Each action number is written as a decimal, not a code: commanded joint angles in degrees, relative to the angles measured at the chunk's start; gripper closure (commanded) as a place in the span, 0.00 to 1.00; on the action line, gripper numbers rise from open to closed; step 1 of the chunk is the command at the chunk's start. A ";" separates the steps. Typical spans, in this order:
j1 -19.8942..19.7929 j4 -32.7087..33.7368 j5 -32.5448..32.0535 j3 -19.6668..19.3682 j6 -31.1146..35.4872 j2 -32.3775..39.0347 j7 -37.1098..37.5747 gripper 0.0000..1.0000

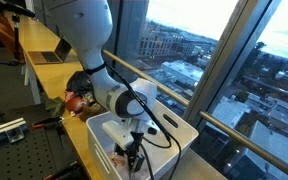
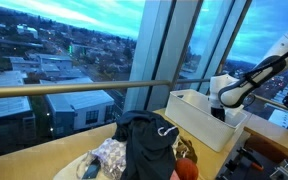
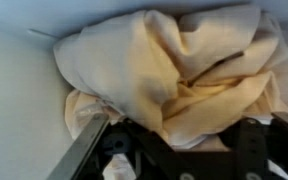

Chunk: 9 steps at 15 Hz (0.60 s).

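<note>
As the gripper hangs down inside the white bin, its jaws stand spread wide, clasping nothing. The crumpled yellow cloth lies in the bin, bunched just ahead of the fingers; touching or not, I can't tell. Left of the bin on the table: a patterned rag, then a black garment heaped near the bin.

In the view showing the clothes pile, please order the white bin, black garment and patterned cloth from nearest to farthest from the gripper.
1. white bin, around the gripper.
2. black garment, beside the bin.
3. patterned cloth, beyond the garment.
</note>
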 commanded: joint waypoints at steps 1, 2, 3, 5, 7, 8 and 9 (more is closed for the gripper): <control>1.30 -3.18 0.72 -0.83 0.00 -4.17 -0.40 0.75; 1.49 -4.10 0.44 -0.99 -0.05 -5.67 -0.31 0.84; 1.80 -5.37 0.05 -1.16 -0.19 -7.63 -0.17 0.90; 2.37 -7.81 -0.37 -1.09 -0.71 -11.91 0.00 0.94; 3.58 -9.92 -1.06 -0.80 -1.78 -16.79 0.59 0.96; 4.59 -10.85 -1.46 -0.39 -2.69 -19.91 1.07 0.94; 5.57 -11.05 -2.02 -0.04 -3.27 -21.96 1.68 0.94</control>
